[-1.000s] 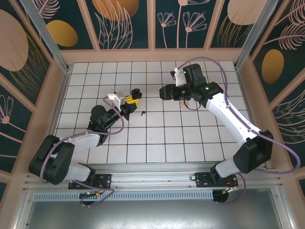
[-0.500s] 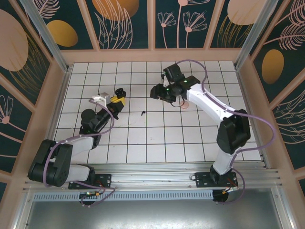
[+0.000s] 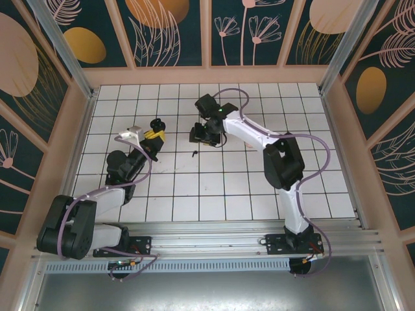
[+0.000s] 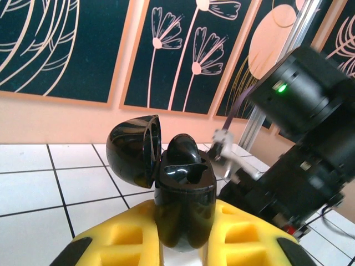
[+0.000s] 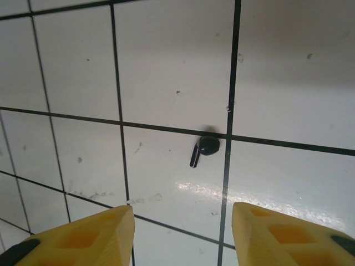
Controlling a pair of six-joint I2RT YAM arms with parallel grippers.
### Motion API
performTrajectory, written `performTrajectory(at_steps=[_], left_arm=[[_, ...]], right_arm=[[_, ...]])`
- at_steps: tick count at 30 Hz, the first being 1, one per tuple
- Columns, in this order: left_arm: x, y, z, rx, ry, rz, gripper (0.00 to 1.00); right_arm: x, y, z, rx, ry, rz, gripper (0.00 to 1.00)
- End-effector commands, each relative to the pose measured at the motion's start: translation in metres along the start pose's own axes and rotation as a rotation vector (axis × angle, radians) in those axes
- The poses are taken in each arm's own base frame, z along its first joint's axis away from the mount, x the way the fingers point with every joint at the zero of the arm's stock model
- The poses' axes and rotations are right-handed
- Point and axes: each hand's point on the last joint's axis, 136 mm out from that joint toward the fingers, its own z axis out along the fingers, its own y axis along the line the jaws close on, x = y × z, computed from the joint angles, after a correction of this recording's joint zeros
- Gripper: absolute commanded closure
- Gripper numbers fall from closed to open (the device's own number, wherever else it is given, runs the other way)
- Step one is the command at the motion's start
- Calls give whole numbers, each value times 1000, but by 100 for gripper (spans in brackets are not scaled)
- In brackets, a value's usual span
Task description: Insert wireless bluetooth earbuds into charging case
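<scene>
- Top external view: the left hand [image 3: 154,131] was pinching the charging case [image 3: 155,123] and held it above the counter [image 3: 259,188]. One black earbud [image 3: 194,153] lay loose on the counter, to the right of the charging case and nearer the arm bases. The right hand [image 3: 200,135] hovered to the right of the charging case, just beyond that earbud. Judged progress: early, since this earbud was neither picked up nor inserted.
- Left wrist view: the left hand [image 4: 183,244] clamped the charging case [image 4: 183,205] between yellow fingers [image 4: 119,241]. The case stood upright with its mouth upward and its lid swung open to the left. A dark rounded shape sat in its mouth. Whether that was a seated earbud could not be told.
- Right wrist view: the right hand [image 5: 183,233] was spread wide and held nothing. The black earbud [image 5: 204,148] lay flat ahead of its fingers [image 5: 89,238]. The long axis ran diagonally, with the head at upper right and the stem pointing to lower left.
</scene>
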Motion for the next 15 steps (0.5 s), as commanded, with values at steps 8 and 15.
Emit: performTrajectory(at_steps=[8, 15], left_arm=[[-9, 1, -8, -21, -32, 30, 91], [-7, 0, -8, -16, -26, 33, 91]], right_arm=[[8, -11, 40, 53, 76, 20, 57], [9, -13, 56, 45, 94, 21, 61]])
